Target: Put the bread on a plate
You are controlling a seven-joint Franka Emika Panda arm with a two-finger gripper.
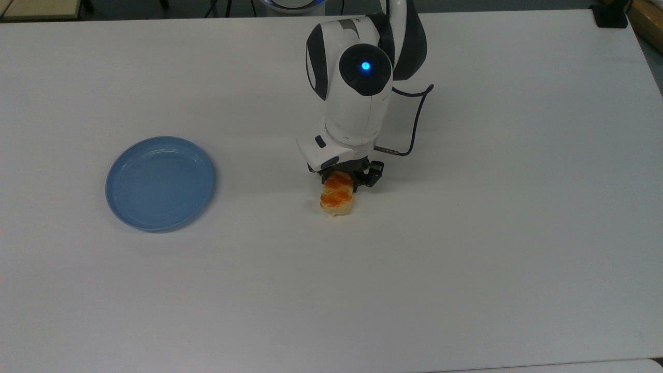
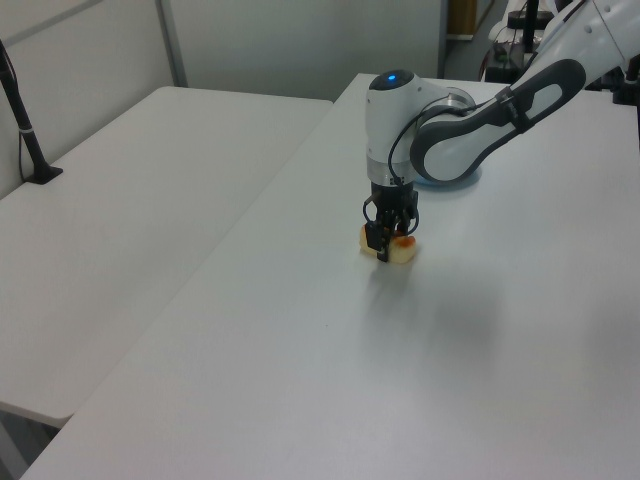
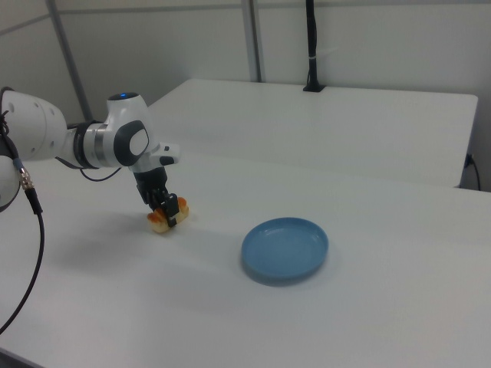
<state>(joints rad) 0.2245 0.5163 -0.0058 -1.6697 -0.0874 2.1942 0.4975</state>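
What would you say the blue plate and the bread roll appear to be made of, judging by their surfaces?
The plate looks like smooth moulded plastic: uniform light blue, with a soft sheen and faint concentric rings inside its raised rim. The bread has a pale tan body with glossy orange-brown bumps on top, like a glazed crust; whether it is real baked dough or a toy replica, I cannot tell.
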